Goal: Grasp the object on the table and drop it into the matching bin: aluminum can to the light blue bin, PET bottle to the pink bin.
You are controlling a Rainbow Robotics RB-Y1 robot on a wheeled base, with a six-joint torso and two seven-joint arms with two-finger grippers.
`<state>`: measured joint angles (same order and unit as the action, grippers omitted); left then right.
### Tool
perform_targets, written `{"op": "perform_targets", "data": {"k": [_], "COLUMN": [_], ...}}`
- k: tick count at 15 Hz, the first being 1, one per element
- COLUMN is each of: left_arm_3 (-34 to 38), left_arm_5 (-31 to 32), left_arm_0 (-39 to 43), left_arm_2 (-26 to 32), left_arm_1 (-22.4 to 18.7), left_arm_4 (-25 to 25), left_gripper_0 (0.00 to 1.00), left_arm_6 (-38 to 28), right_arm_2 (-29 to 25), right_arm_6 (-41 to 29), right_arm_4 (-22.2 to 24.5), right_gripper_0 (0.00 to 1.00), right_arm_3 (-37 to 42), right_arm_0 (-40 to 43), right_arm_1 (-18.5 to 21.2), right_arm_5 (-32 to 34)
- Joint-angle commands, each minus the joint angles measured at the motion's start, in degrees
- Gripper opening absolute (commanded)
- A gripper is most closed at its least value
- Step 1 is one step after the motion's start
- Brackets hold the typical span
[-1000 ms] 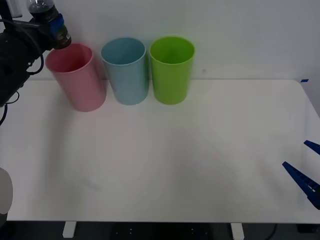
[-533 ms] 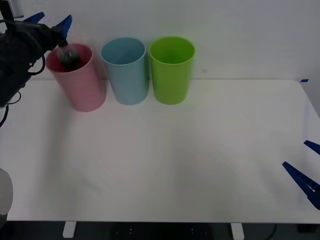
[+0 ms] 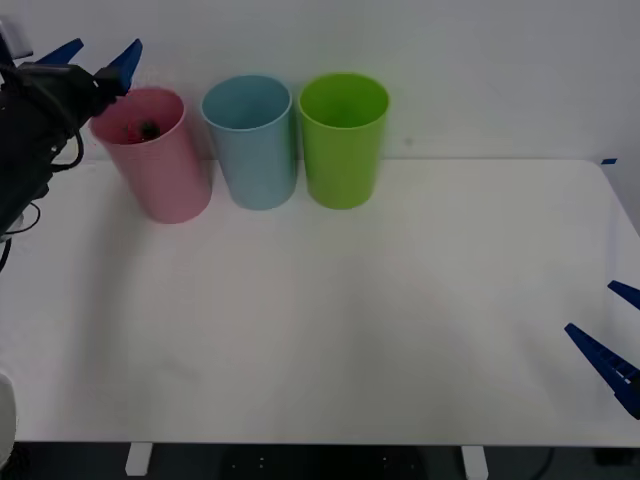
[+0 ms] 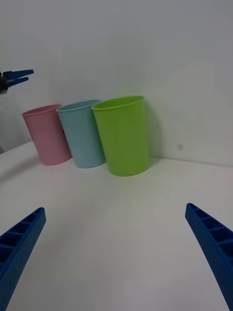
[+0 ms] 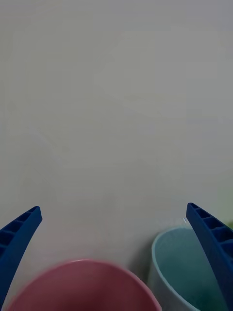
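The left arm is raised at the far left of the front view, its black forearm and cabling angled up toward the back. The left gripper [image 3: 96, 58] is held high with its blue ribbed fingers [image 5: 212, 243] spread wide apart, nothing being gripped between them. The right gripper [image 3: 622, 338] is seen low at the right edge, apparently parked; its fingers [image 4: 212, 249] are likewise held wide apart, as the right wrist view shows.

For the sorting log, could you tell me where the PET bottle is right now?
In the front view, the PET bottle lies inside the pink bin, leftmost of three, beside the light blue bin.
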<state>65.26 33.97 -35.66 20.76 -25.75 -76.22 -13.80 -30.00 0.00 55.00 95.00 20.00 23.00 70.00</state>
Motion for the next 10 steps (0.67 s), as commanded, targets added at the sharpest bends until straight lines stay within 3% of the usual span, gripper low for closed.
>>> {"op": "perform_targets", "data": {"k": [1,10], "left_arm_3": [5.41,20.96], "left_arm_5": [0.48,4.09], "left_arm_0": [5.77,25.46], "left_arm_2": [0.78,5.08], "left_arm_1": [-0.09,-0.88], "left_arm_4": [4.06,14.17], "left_gripper_0": [1.00,1.00], "left_arm_6": [0.00,1.85], "right_arm_2": [0.00,0.00], "right_arm_6": [0.00,0.00], "right_arm_4": [0.00,0.00], "right_gripper_0": [1.00,1.00], "right_arm_3": [0.00,0.00], "right_arm_0": [0.00,0.00], "right_arm_1": [0.00,0.00], "right_arm_5": [0.00,0.00]}}
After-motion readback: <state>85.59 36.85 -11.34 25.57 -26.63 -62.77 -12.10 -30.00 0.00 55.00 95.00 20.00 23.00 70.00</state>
